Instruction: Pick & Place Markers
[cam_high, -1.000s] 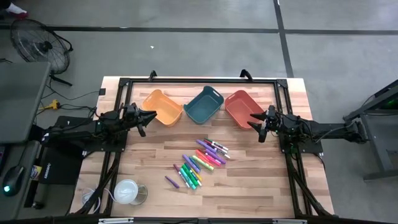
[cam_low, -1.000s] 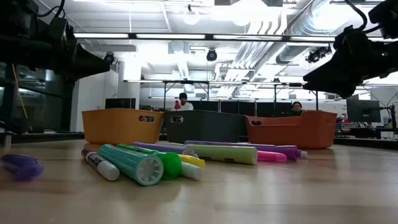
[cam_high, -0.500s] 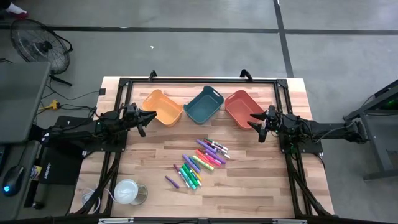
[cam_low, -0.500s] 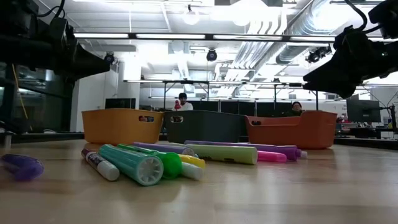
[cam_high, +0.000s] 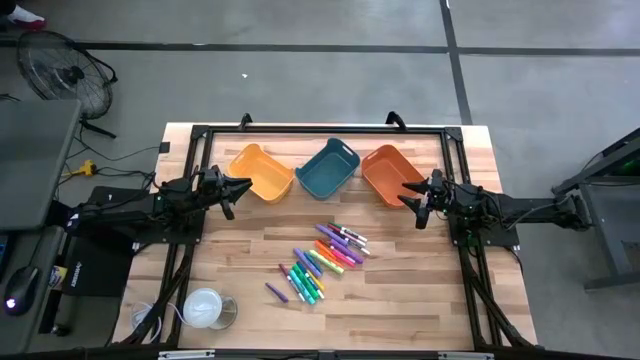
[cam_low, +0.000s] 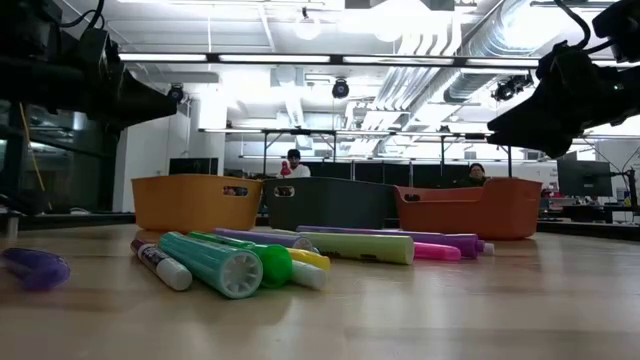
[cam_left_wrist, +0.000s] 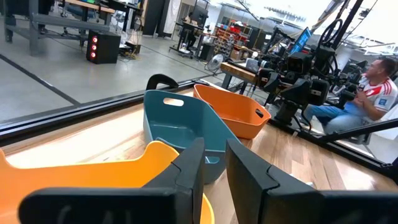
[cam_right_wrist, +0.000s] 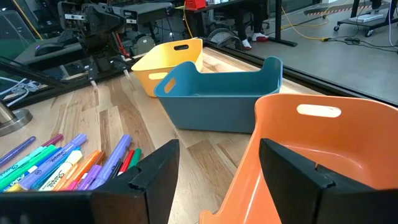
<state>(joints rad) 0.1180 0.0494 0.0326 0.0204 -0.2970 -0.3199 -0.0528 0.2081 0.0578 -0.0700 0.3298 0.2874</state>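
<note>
While both arms hover over the far half of the counter (cam_high: 400, 300), you have no marker in either end effector. Left end effector (cam_high: 243, 187): fingers (cam_left_wrist: 186, 174) set to a narrow gap, nothing between them, poised at the near rim of the yellow-orange bin (cam_high: 262, 171). From its wrist view the teal bin (cam_left_wrist: 180, 127) sits just beyond that rim, with the orange bin (cam_left_wrist: 233, 112) farther along the same row. Right end effector (cam_high: 405, 192): fingers (cam_right_wrist: 155, 168) spread wide, empty, poised at the near wall of the orange bin, which fills the space ahead of its one finger in the right wrist view.

Markers (cam_high: 322, 258): loose cluster lying flat on the counter, nearer you than both end effectors and roughly between them, closer to the right one. In the right wrist view they lie off to the side of the spread fingers, well apart from the bins. One purple marker (cam_high: 275, 291) lies a little apart from the cluster, on the left arm's side.

White round cup (cam_high: 203, 307) stands near the counter's front edge, well apart from the left end effector.
</note>
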